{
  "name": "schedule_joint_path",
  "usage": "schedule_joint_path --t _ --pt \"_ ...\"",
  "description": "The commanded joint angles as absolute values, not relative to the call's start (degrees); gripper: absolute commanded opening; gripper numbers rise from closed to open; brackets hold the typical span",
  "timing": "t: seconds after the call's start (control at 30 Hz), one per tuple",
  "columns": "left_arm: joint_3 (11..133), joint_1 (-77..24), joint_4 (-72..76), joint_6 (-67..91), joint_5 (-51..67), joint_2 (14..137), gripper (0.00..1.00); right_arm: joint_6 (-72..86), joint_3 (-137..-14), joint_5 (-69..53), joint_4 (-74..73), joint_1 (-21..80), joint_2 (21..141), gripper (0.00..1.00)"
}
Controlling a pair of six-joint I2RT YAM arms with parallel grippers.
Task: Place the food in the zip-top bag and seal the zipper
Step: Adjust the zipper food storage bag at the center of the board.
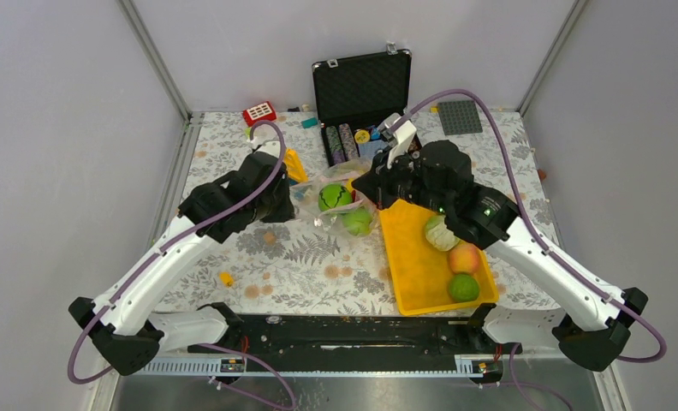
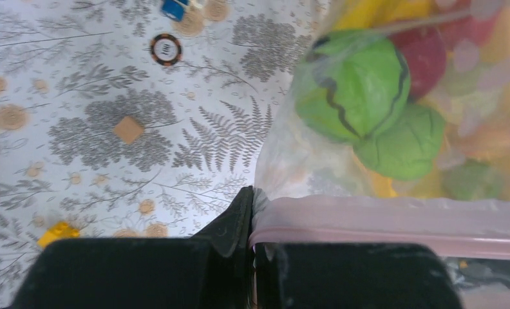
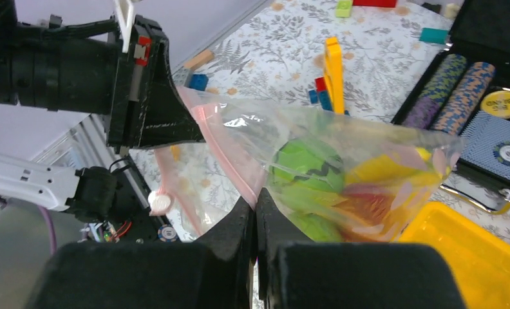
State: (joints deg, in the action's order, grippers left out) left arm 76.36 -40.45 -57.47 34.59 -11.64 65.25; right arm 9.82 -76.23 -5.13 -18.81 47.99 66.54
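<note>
Zipper (image 2: pixel 394 225) long axis approx L-R

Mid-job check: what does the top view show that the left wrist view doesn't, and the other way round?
Top only: the tray with three foods not yet bagged, a pale green one, a peach and a green one. Left wrist only: the left gripper shut on the zipper at its end, close up. Both: the bag with the striped green fruit inside.
</note>
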Motion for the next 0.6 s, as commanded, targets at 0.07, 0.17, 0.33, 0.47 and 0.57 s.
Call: schedule_joint_path --t 0.07,0.17,0.33,0.47,0.57 --pt "78.18 -39.73 -68.32 35.94 -22.18 64.49 0.02 8.38 -78.8 -8.19 -19.35 47.64 67.47 0.0" --pt "76.34 -39.66 -63.21 34.11 -16.02 64.23 0.01 9.58 -77.56 -9.12 -19.0 47.64 68.25 0.0" --pt "70.93 -39.69 -49.83 32.39 -5.57 63.3 0.01 12.43 -73.07 -7.11 -19.17 47.61 70.27 0.06" --pt "69.69 -39.68 -45.21 31.3 -3.0 64.95 0.0 15.36 -70.12 -6.08 -19.91 46.05 72.31 0.16" --pt "70.63 -39.68 -44.86 31.5 -2.85 66.74 0.0 17.6 -68.89 -5.77 -19.92 44.12 72.75 0.5"
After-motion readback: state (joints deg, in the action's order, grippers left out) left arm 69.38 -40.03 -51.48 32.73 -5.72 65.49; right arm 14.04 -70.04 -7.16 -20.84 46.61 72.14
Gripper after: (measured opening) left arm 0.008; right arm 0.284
